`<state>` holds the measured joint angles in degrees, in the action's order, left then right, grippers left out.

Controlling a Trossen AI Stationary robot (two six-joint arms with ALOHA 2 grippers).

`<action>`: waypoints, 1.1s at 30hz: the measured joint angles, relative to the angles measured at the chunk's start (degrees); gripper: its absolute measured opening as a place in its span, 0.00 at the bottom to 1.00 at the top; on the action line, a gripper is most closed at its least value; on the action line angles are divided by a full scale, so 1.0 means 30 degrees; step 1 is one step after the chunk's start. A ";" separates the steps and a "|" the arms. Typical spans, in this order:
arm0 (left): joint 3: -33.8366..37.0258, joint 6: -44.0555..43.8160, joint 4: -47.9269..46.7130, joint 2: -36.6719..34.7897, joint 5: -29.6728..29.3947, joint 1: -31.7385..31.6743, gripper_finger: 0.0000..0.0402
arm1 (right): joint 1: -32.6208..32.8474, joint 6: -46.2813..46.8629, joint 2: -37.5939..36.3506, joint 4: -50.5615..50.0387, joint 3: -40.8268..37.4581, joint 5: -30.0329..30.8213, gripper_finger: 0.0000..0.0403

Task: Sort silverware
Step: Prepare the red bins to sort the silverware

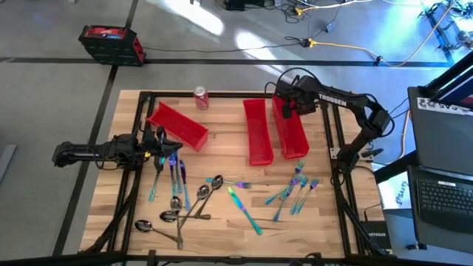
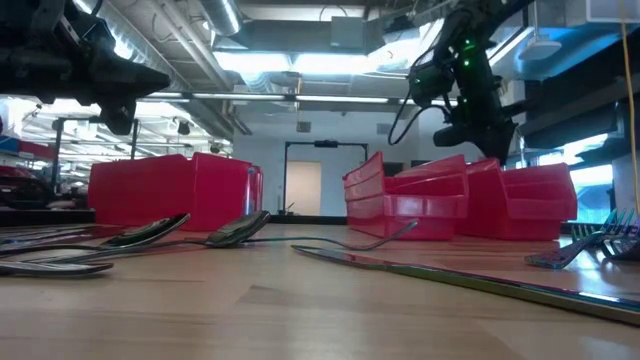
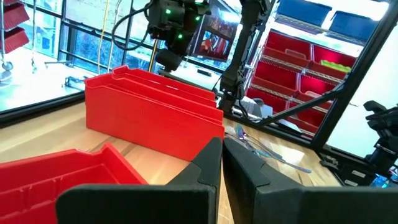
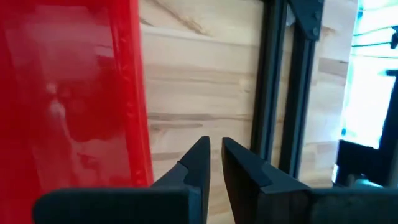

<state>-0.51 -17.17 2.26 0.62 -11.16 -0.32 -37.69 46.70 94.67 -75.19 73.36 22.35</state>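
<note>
Silverware (image 1: pixel 222 196): being kept loose across the near half of the table (image 1: pixel 222 244), from spoons (image 1: pixel 177 210) at left, past a lone knife (image 1: pixel 244 210), to forks (image 1: pixel 295 192) at right. Judged light, stiff and slippery; each piece is best taken across the middle of its handle.

Left gripper (image 1: pixel 159 144): being held over the left-hand pieces, beside the angled red bin (image 1: pixel 177 125), fingers pressed together on nothing.

Right gripper (image 1: pixel 284 107): being held over the rightmost red bin (image 1: pixel 290 129), fingers nearly together, nothing seen between them.

Overhead looks down at a slant; low camera (tabletop level) faces across; both share red bins (image 1: pixel 259 130).
</note>
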 joint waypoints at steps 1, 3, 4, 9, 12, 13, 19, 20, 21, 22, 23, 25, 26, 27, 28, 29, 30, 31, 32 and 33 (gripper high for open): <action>0.0000 0.0007 0.0000 0.0000 -0.0007 0.0000 0.00 | 0.0000 -0.0172 0.0007 0.0263 0.0000 -0.0001 0.06; 0.0000 0.0030 0.0000 0.0000 -0.0007 0.0007 0.00 | 0.0012 -0.0360 0.0043 0.0843 0.0000 -0.0141 0.06; 0.0000 0.0176 0.0004 0.0000 -0.0007 0.0004 0.00 | 0.0026 -0.0570 0.0100 0.1102 0.0000 -0.0310 0.06; 0.0000 0.0299 0.0015 0.0000 -0.0029 0.0000 0.00 | 0.0051 -0.1367 0.0539 0.1296 -0.0103 -0.0218 0.06; 0.0000 0.0285 0.0022 0.0000 -0.0029 0.0000 0.00 | 0.0008 -0.1436 0.0546 0.1526 -0.0747 0.0182 0.06; 0.0000 0.0283 0.0022 0.0000 -0.0029 0.0007 0.00 | -0.0063 -0.1430 0.0546 0.1800 -0.1068 0.0103 0.06; 0.0000 0.0270 0.0022 0.0000 -0.0029 0.0000 0.00 | -0.0073 -0.1111 0.0554 0.3254 -0.3306 -0.0825 0.06; 0.0000 0.0266 0.0022 0.0000 -0.0029 0.0003 0.00 | -0.0051 -0.1033 0.0554 0.3369 -0.3579 -0.0829 0.06; 0.0000 0.0255 0.0022 0.0000 -0.0029 0.0004 0.00 | -0.0051 -0.0943 0.0537 0.3443 -0.3756 -0.0781 0.06; 0.0000 0.0253 0.0022 0.0000 -0.0029 0.0000 0.00 | -0.0051 -0.0840 0.0475 0.3575 -0.3885 -0.0776 0.06; 0.0000 0.0252 0.0029 0.0000 -0.0029 0.0001 0.00 | -0.0051 -0.0750 0.0459 0.3575 -0.3928 -0.0795 0.06; 0.0000 0.0239 0.0029 0.0000 -0.0129 0.0007 0.00 | -0.0058 -0.0729 0.0459 0.3540 -0.3896 -0.0818 0.06; 0.0000 0.0226 0.0037 0.0000 -0.0227 0.0000 0.00 | -0.0051 -0.0722 0.0430 0.3640 -0.3803 -0.0832 0.06; 0.0000 0.0226 0.0044 0.0000 -0.0312 0.0000 0.00 | -0.0051 -0.0701 0.0395 0.3838 -0.3705 -0.0847 0.06; 0.0000 0.0226 0.0051 0.0000 -0.0355 0.0006 0.00 | -0.0045 -0.0700 0.0307 0.3936 -0.3570 -0.0902 0.06; 0.0000 0.0226 0.0051 0.0000 -0.0422 0.0006 0.00 | -0.0036 -0.0693 0.0140 0.4063 -0.3483 -0.1033 0.06; 0.0000 0.0226 0.0064 0.0000 -0.0495 0.0000 0.00 | -0.0036 -0.0687 -0.0039 0.4118 -0.3378 -0.1181 0.06; 0.0000 0.0226 0.0066 0.0000 -0.0535 0.0005 0.00 | -0.0061 -0.0681 -0.0218 0.4259 -0.3302 -0.1398 0.06; 0.0000 0.0226 0.0068 0.0000 -0.0546 0.0000 0.00 | -0.0073 -0.0662 -0.0310 0.4320 -0.3219 -0.1634 0.06; 0.0000 0.0226 0.0069 0.0000 -0.0557 0.0000 0.00 | -0.0073 -0.0665 -0.0413 0.4360 -0.3168 -0.1895 0.06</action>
<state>-0.51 -16.49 2.47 0.62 -12.83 -0.32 -37.91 44.70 93.43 -62.11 63.86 16.67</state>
